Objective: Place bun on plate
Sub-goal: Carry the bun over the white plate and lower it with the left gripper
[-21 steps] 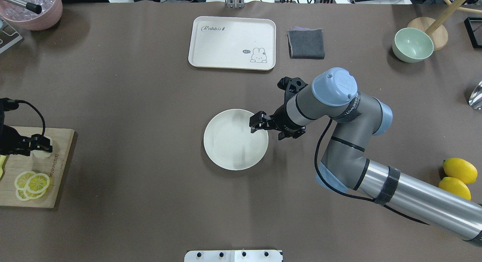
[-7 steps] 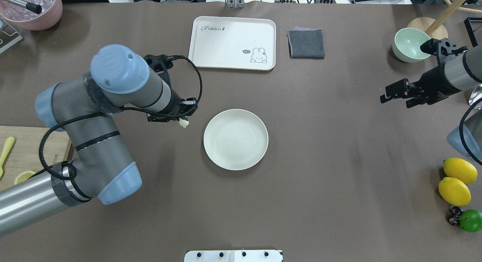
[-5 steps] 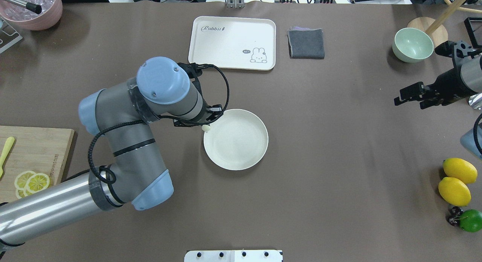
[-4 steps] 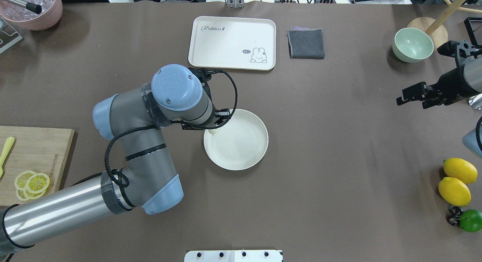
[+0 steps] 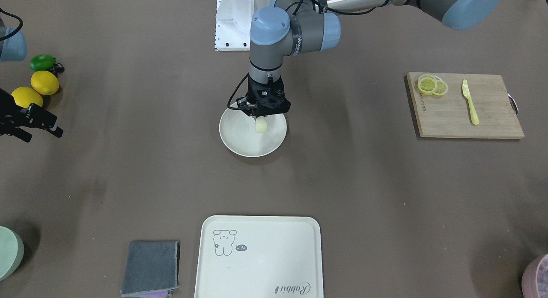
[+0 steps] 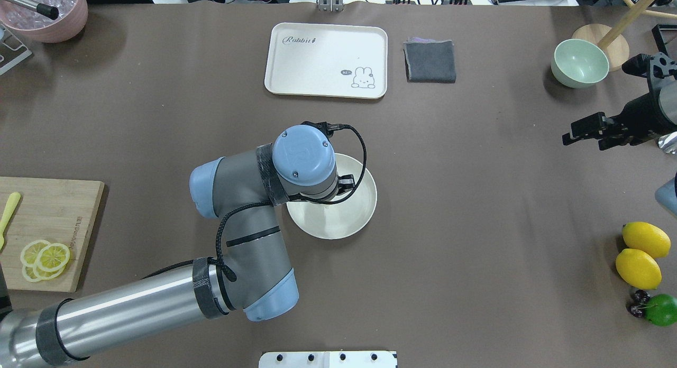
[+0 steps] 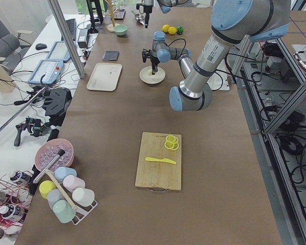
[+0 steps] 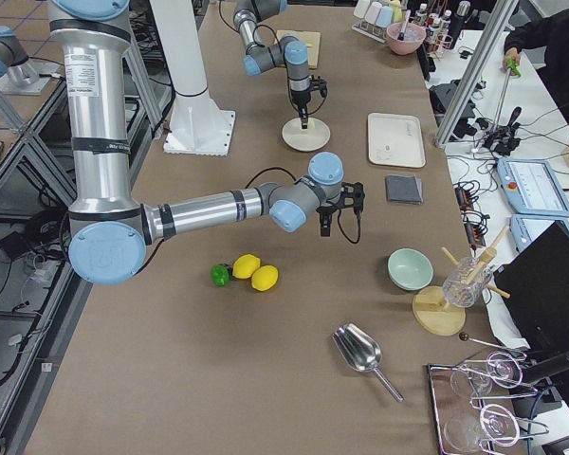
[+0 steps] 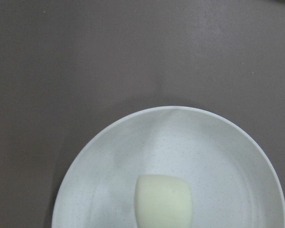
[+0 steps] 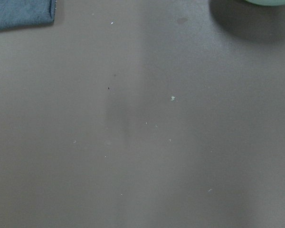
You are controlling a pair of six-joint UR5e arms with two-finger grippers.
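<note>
Progress: the bun (image 5: 260, 125) is held over the plate (image 5: 233, 140) and not yet let go; lowering and release are left.
Left pincer (image 5: 260, 117): clenched on the bun's top.
Bun's place: above the plate's floor (contact unclear).
Axis: the long axis seems near upright, free end pointing down.

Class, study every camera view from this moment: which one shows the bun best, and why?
The left wrist-mounted view: the bun shows large and unobstructed against the plate. The exterior front-facing view shows it small, under the left gripper. In the overhead view the left arm hides it; both side views make it too small to judge.
</note>
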